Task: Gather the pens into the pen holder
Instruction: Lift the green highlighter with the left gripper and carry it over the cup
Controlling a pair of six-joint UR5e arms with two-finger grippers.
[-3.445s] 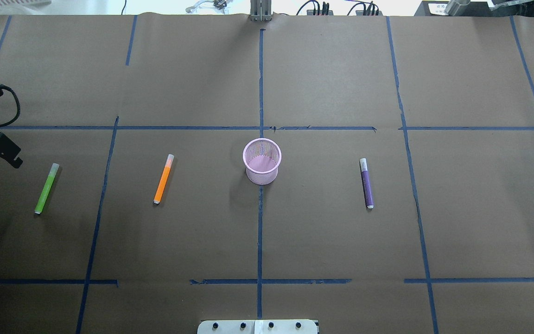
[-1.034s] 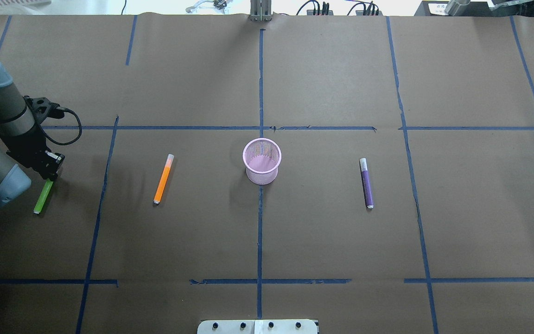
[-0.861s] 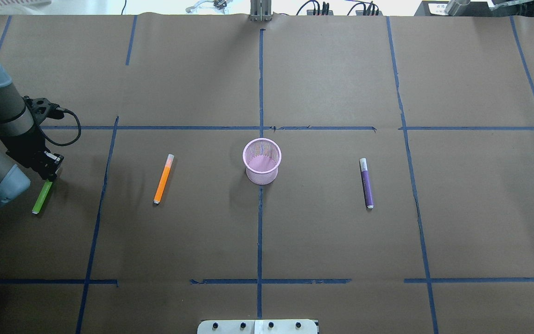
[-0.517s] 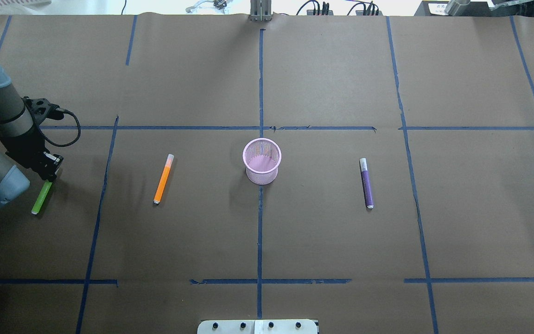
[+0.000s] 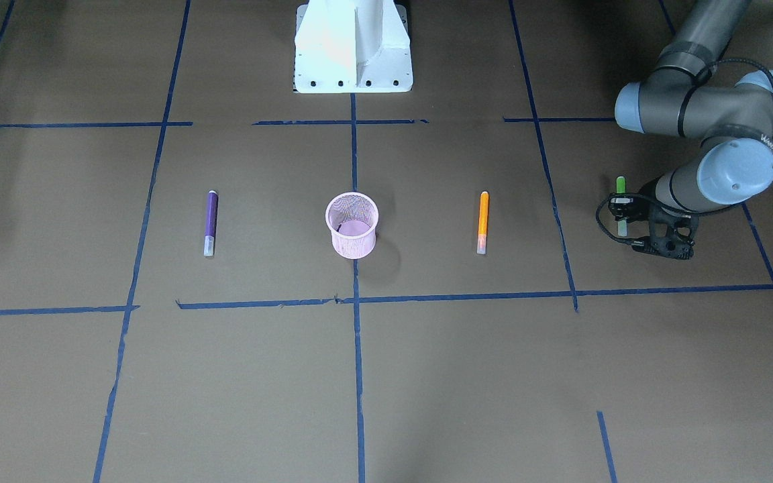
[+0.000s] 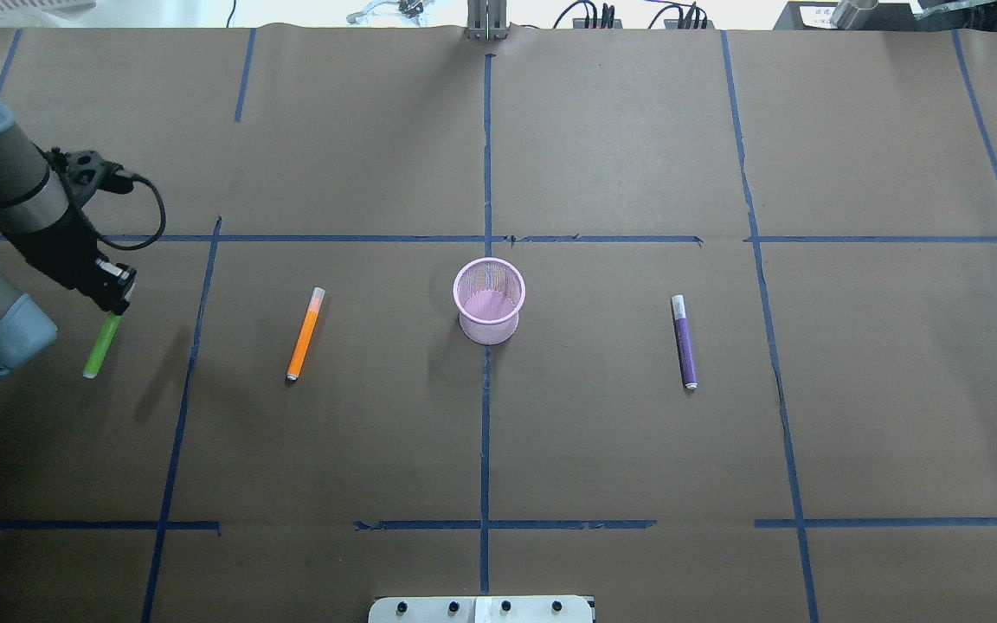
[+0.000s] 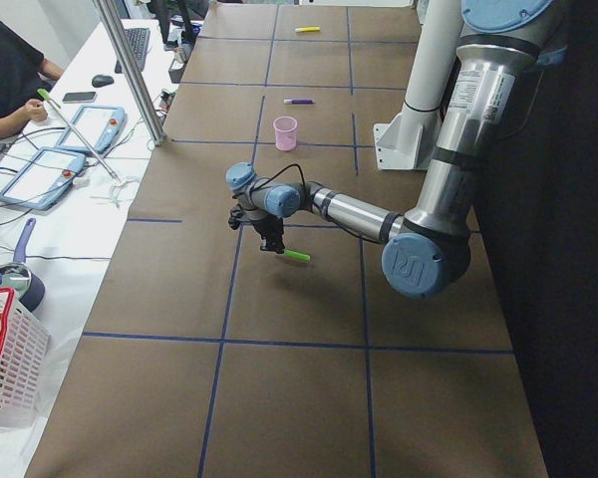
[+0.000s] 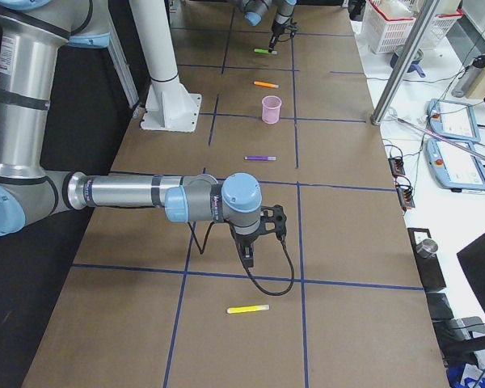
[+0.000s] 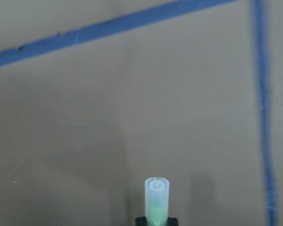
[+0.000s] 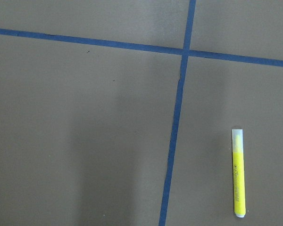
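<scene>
Tabletop scene, read from the overhead view's left side to its right. At the far left we see the left gripper (image 6: 114,292), its jaws pinching the green pen (image 6: 101,346) by its capped end. The pen is held clear of the table (image 6: 602,433), and its shadow falls apart from it on the brown paper. In the left wrist view we see the pen's pale cap poking up from the bottom edge. Next to the right, the orange pen (image 6: 305,335) lies flat, pale cap pointing away from the robot. Near the middle, the pink mesh holder (image 6: 488,330) stands upright on a blue tape line (image 6: 485,433), well apart from every pen. Farther right, the purple pen (image 6: 685,342) lies flat, its cap also pointing away from the robot. At the table's right end, in the exterior right view, we find the yellow pen (image 8: 248,309) lying flat. The right gripper (image 8: 246,257) points down at the table near it, not touching it. We cannot tell whether that gripper's jaws are spread or pressed together. The right wrist view shows the yellow pen lying near a crossing of tape lines.
</scene>
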